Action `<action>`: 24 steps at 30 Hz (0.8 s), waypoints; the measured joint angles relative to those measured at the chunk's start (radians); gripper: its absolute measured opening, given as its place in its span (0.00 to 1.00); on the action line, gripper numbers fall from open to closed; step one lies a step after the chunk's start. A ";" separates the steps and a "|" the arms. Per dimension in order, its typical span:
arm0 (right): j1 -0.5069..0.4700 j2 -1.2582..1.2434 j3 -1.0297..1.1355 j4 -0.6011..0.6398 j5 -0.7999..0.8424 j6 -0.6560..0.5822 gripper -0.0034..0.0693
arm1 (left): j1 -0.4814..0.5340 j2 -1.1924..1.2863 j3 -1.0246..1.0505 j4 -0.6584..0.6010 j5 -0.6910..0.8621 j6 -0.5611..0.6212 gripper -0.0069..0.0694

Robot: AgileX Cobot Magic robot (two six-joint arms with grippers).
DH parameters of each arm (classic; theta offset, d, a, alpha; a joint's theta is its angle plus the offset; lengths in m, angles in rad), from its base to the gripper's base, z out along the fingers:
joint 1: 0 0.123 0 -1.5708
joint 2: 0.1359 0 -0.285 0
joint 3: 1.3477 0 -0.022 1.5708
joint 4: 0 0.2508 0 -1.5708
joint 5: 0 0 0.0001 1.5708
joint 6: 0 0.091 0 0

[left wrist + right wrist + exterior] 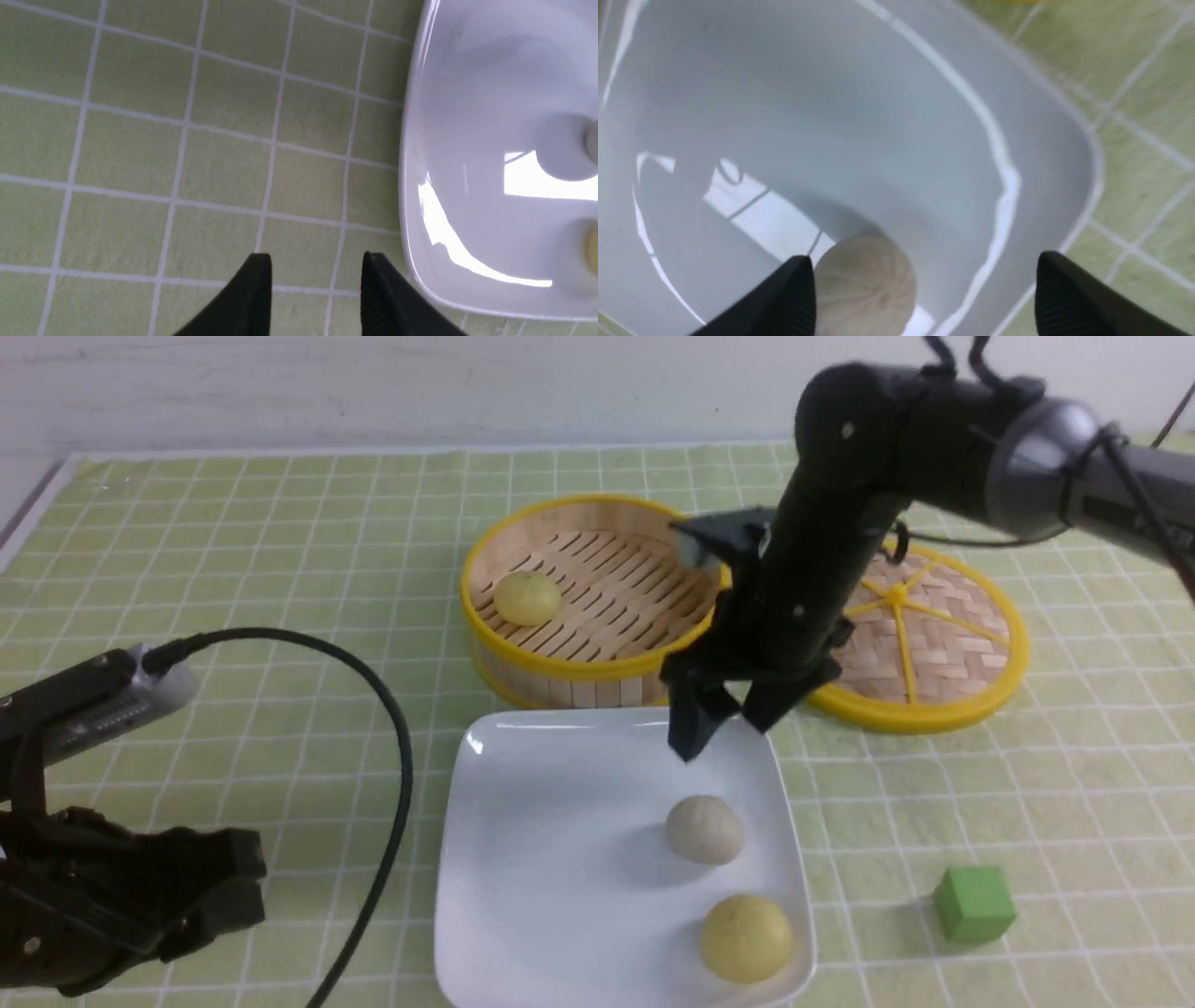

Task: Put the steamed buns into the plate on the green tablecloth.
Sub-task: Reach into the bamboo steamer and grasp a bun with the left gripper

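At the near left of the table, the left gripper (pixel 219 896) hangs low over the green tablecloth (pixel 280 523), just beside the left rim of the plate (pixel 551 887). In the left wrist view the left gripper (pixel 317 280) has its jaws partly apart, with only bare cloth between them; it grips nothing. A black cable (pixel 392 728) arcs from this arm across the cloth.

The white square plate lies at the near centre of the table, flat on the cloth. One pale yellow bun (pixel 747 938) sits in its near right corner. The off-white bun (pixel 705 829) sits just behind it on the plate's right half, close to it but apart. A green cube (pixel 974 903) stands on the cloth to the right of the plate, clear of the rim.

Above the far right part of the plate, the right gripper (pixel 728 723) points downward, its jaws spread wide and empty. The right wrist view shows the right gripper (pixel 924 280) over the off-white bun (pixel 864 294), which lies on the plate (pixel 878 116) close to one finger (pixel 784 298).

Behind the plate stands the bamboo steamer (pixel 485 644), with a second pale yellow bun (pixel 527 597) on its slats at the left. The woven lid (pixel 934 635) lies flat to the steamer's right.
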 joint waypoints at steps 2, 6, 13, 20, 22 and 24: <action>-0.012 -0.038 -0.010 -0.031 0.004 0.032 0.81 | 0.000 0.002 0.000 -0.001 -0.007 0.000 0.48; -0.014 -0.167 0.043 -0.092 0.009 0.068 0.57 | 0.000 0.040 -0.020 -0.003 0.020 0.006 0.38; -0.014 -0.533 0.333 -0.106 0.025 0.072 0.04 | 0.000 0.289 -0.335 -0.044 0.130 0.164 0.10; -0.014 -0.866 0.687 -0.109 -0.051 0.072 0.03 | -0.013 0.656 -0.717 -0.223 0.199 0.301 0.10; -0.014 -0.954 0.796 -0.109 -0.125 0.072 0.03 | -0.042 0.793 -0.872 -0.247 0.199 0.294 0.14; -0.014 -1.001 0.856 -0.109 -0.162 0.072 0.03 | -0.078 0.900 -1.005 -0.233 0.207 0.256 0.20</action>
